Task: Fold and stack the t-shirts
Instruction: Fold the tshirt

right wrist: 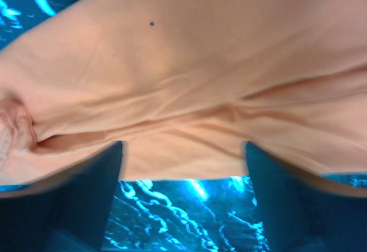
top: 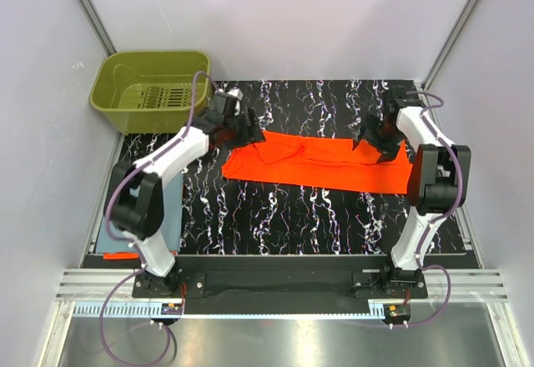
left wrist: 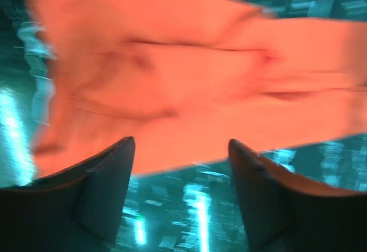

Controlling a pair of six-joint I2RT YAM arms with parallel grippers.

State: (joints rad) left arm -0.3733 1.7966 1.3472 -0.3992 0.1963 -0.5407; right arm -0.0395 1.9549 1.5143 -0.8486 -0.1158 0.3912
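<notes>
1. orange shirt (top: 321, 163) lies as a long flat strip across the tabletop (top: 292, 217).
2. left pincer (left wrist: 180, 143) spread, empty, at the strip's left end.
3. right pincer (right wrist: 183, 146) spread, empty, at its right end.

Top view bright, evenly lit and sharp; left wrist view blurred, orange t-shirt (left wrist: 189, 80) washed pale in the right one
</notes>
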